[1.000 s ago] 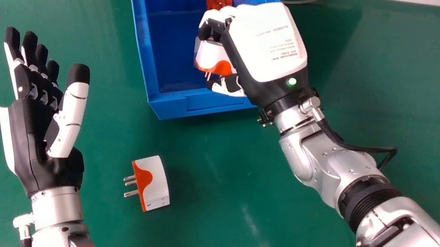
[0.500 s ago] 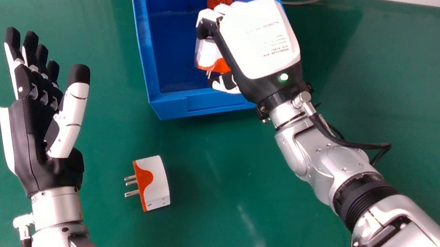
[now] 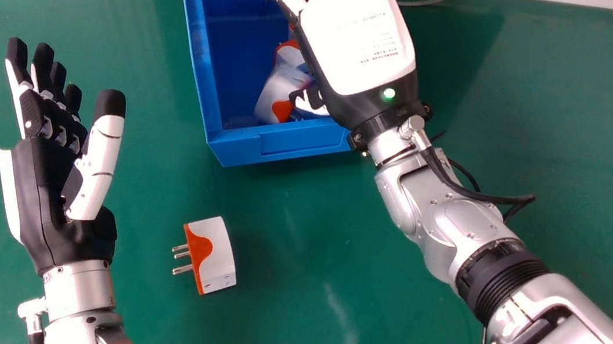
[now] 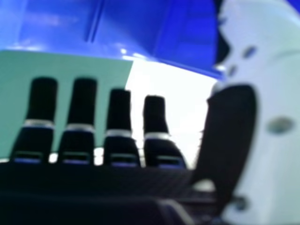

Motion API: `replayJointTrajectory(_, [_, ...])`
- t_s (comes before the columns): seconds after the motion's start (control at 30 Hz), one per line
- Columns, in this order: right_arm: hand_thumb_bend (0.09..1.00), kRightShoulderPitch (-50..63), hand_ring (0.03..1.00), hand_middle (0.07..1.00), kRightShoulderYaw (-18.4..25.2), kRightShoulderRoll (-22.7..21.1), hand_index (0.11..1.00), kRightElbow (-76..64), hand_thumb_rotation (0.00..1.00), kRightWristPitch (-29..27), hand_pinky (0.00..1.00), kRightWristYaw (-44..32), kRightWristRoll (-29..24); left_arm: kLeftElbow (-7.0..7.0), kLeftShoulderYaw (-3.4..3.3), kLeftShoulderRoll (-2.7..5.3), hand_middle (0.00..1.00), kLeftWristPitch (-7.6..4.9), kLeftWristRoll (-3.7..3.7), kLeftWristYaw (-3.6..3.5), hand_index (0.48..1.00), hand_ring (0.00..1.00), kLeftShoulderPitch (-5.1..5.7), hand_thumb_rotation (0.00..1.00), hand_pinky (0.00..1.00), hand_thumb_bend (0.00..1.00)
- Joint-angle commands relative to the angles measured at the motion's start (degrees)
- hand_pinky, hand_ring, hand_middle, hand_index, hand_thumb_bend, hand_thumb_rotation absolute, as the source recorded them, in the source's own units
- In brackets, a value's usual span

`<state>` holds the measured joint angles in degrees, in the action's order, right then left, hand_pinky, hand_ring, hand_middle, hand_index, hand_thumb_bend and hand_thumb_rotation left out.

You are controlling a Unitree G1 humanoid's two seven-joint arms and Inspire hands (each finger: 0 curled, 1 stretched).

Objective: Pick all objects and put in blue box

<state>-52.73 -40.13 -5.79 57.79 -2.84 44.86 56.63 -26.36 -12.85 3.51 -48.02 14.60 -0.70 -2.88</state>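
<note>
My right hand (image 3: 358, 38) is over the right side of the blue box (image 3: 286, 145), fingers straightened and nothing held. In the right hand view the same hand (image 4: 121, 145) has its fingers extended, with the blue box (image 4: 70, 28) beyond them. Inside the box, below the hand, lies a blurred white and orange plug adapter (image 3: 278, 89); another white and orange piece (image 3: 291, 54) shows just behind it, partly covered by the hand. One more white and orange adapter (image 3: 217, 254) lies on the table, prongs toward the left. My left hand (image 3: 47, 187) stays open left of it, palm up.
The green table (image 3: 121, 301) spreads around the box. A grey cable (image 3: 435, 1) runs along the back edge, right of the box. A black cable (image 3: 467, 193) loops off my right wrist.
My right hand has opened and let go of the adapter, which has dropped and turned inside the box near its front wall. The hand has shifted slightly left and back. The left hand has stayed still.
</note>
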Motion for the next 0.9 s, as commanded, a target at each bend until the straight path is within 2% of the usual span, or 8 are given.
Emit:
replayJointTrajectory(0.0, [0.824,0.0,0.812,0.838,0.3,-0.2,0.826,-2.2,0.12,0.7,0.73,-0.1,-0.2,0.72,-0.01,1.25,0.99,-0.99,-0.67,0.02,1.000,1.00,0.26,0.43,1.00,0.68])
replayJointTrajectory(0.17, [0.859,1.8,0.850,0.871,1.2,-0.9,0.861,-6.5,0.14,1.1,0.78,-0.8,-0.9,1.47,0.30,1.40,0.99,-0.81,-0.43,-0.32,1.000,1.00,0.88,0.43,1.00,0.68])
replayJointTrajectory(0.23, [0.888,4.0,0.880,0.897,2.1,-1.4,0.889,-10.9,0.15,2.2,0.83,-2.2,-1.4,2.02,0.50,1.62,0.99,-0.52,0.13,-0.58,1.000,1.00,1.27,0.43,1.00,0.68])
replayJointTrajectory(0.3, [0.911,7.0,0.904,0.918,3.6,-1.4,0.911,-16.8,0.16,5.4,0.86,-4.8,-1.8,2.57,0.66,1.78,0.99,-0.25,0.46,-0.73,1.000,1.00,1.67,0.44,1.00,0.68])
replayJointTrajectory(0.37, [0.929,10.4,0.923,0.934,5.0,-1.2,0.929,-23.2,0.18,9.6,0.89,-8.0,-1.6,2.84,0.73,1.77,0.99,-0.16,0.44,-0.78,1.000,1.00,1.95,0.43,1.00,0.68])
replayJointTrajectory(0.53, [0.955,22.1,0.951,0.958,7.2,-1.7,0.955,-47.5,0.22,22.1,0.93,-24.7,-0.1,3.39,0.96,1.56,0.99,0.34,1.12,-1.31,1.000,1.00,2.47,0.43,1.00,0.68])
replayJointTrajectory(0.67, [0.972,29.9,0.969,0.973,6.9,-2.3,0.971,-65.4,0.26,31.6,0.95,-41.4,3.9,3.80,1.12,1.50,0.99,0.75,1.58,-1.80,1.000,1.00,2.85,0.43,1.00,0.68])
replayJointTrajectory(0.87, [0.983,37.8,0.980,0.983,5.2,-3.2,0.982,-81.6,0.28,38.5,0.97,-60.6,12.8,4.25,1.15,1.27,0.99,1.11,1.66,-1.96,1.000,1.00,3.21,0.43,1.00,0.68])
